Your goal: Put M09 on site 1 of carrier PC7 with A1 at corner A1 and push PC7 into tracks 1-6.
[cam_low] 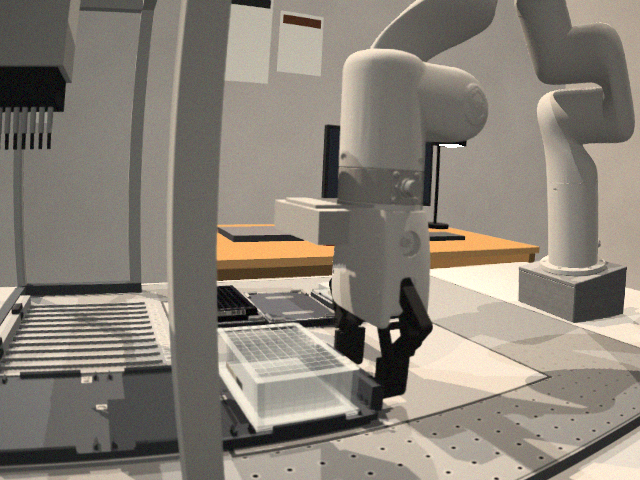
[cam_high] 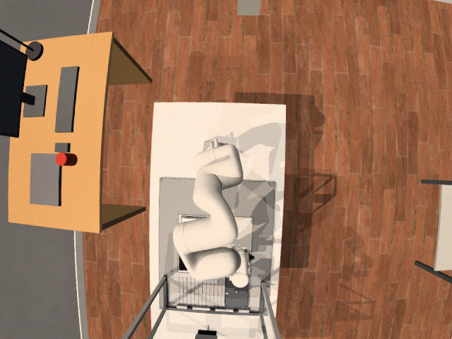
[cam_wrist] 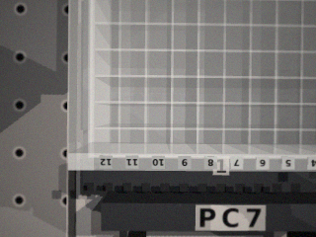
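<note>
White arm links fill the middle of the top view, folded over a pale table [cam_high: 164,116] and a grey apron [cam_high: 169,189]. Little of the carrier is seen here, since the arm hides it; only the ribbed loading rails [cam_high: 200,289] and a dark block beside them are made out near the bottom edge, between two grey frame posts. An orange desk [cam_high: 91,109] with a red cylinder [cam_high: 66,159] is seen well apart on the left.

From the exterior view, the clear deep-well block M09 [cam_low: 286,369] is shown resting on the near end of the dark carrier PC7 [cam_low: 129,413], next to its handle [cam_low: 369,390]. The rest of the carrier's deck is shown bare, as far as the frame post [cam_low: 193,232] lets it be seen. The carrier is already pushed well into the rails [cam_low: 82,330]. The gripper [cam_low: 372,356] is lowered at the handle end with its jaws spread wide; one dark finger is seen on each side of the handle, and nothing is clamped between them. Behind it, a dark fine-welled plate [cam_low: 235,302] and a grey nest [cam_low: 289,304] are seen in a row.

In the wrist view, the block's well grid [cam_wrist: 197,74] is looked down upon, with its numbered edge strip [cam_wrist: 183,162] running 12 down to 4 from left to right. Below it the white label PC7 [cam_wrist: 229,217] is read on the carrier. Perforated table plate [cam_wrist: 30,123] is seen at the left.
</note>
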`<state>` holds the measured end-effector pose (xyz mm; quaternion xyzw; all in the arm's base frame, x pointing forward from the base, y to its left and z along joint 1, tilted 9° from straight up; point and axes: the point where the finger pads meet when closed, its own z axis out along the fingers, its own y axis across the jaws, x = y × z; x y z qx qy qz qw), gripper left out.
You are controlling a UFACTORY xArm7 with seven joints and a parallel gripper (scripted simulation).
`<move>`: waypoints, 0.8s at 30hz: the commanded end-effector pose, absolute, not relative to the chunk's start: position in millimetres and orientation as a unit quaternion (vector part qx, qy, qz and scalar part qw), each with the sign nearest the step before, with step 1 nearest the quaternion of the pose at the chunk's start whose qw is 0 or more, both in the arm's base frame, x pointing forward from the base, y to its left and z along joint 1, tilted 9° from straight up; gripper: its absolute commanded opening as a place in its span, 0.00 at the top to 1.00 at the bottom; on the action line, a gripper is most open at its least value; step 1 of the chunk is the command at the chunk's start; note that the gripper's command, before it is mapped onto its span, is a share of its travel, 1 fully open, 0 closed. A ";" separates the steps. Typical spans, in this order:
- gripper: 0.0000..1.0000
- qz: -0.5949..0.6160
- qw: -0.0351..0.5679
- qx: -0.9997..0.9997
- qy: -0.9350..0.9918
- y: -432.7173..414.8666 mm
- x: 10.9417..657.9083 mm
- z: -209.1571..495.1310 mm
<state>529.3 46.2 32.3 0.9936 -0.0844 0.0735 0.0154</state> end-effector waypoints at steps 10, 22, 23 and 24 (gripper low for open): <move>0.18 0.076 0.015 0.993 -0.084 45.7 534.8 34.9; 0.18 0.076 0.015 0.993 -0.084 45.1 538.8 35.5; 0.18 0.076 0.015 0.993 -0.084 45.0 539.2 35.6; 0.18 0.076 0.015 0.993 -0.084 45.0 539.4 35.6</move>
